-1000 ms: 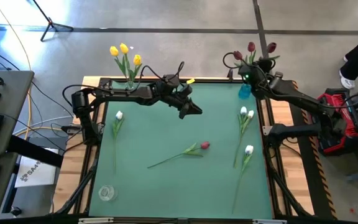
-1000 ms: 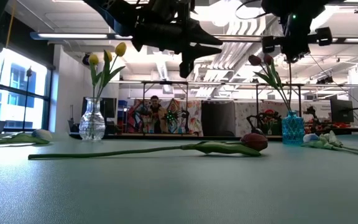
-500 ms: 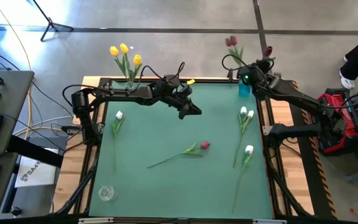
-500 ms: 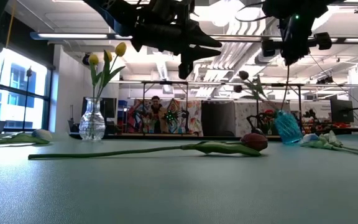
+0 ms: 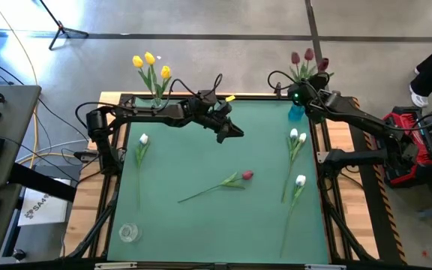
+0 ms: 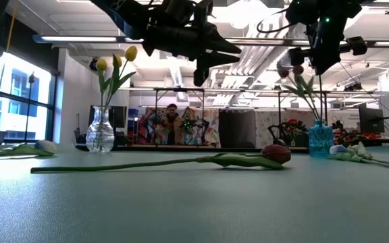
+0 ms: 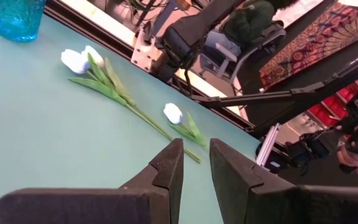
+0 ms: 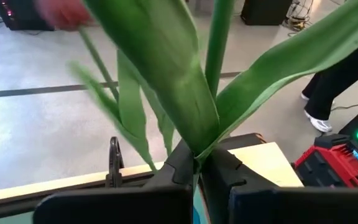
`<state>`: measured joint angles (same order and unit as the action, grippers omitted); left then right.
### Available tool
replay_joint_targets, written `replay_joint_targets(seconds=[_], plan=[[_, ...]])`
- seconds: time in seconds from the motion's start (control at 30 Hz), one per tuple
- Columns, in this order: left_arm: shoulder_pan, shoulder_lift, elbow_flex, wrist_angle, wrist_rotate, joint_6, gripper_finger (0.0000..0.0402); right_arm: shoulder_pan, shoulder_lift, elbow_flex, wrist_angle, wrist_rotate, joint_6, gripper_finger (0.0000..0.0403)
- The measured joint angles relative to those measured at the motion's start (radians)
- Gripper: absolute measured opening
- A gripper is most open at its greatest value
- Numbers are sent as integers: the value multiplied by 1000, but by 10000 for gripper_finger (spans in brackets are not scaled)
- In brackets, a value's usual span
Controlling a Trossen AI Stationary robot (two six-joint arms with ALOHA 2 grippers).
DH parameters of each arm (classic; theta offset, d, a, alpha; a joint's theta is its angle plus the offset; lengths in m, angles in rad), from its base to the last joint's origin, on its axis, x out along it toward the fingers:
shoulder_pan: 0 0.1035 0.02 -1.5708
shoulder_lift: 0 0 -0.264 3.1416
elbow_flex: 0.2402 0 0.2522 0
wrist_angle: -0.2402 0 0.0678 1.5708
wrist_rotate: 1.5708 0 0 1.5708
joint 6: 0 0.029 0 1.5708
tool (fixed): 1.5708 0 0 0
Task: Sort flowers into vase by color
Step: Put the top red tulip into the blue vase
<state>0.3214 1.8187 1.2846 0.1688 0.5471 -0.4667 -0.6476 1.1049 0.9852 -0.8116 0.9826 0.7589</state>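
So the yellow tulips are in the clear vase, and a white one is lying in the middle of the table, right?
Not quite: the flower lying mid-table is dark red, as the high view shows. The yellow tulips are indeed in the clear vase.

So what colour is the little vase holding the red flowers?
Blue, a clear turquoise vase; the low view shows it best.

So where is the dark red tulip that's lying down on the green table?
In the high view, the dark red tulip lies near the middle of the green table, between the single white tulip on the left and the white tulips on the right.
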Motion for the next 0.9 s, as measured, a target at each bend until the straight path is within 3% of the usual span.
replay_joint_targets(seconds=[0.17, 0.33, 0.63, 0.9], plan=[[0, 0, 0, 0, -1, 0, 67, 0, 0, 1, 0, -62, -7, 13], [0, 0, 0, 0, -1, 0, 67, 0, 0, 1, -1, -126, -38, 53], [-1, 0, 0, -1, -1, -4, 67, 0, -3, 1, -1, -133, -42, 128], [-4, 0, 0, -37, 2, 5, 67, 39, -101, 1, 6, -173, -29, 147]])
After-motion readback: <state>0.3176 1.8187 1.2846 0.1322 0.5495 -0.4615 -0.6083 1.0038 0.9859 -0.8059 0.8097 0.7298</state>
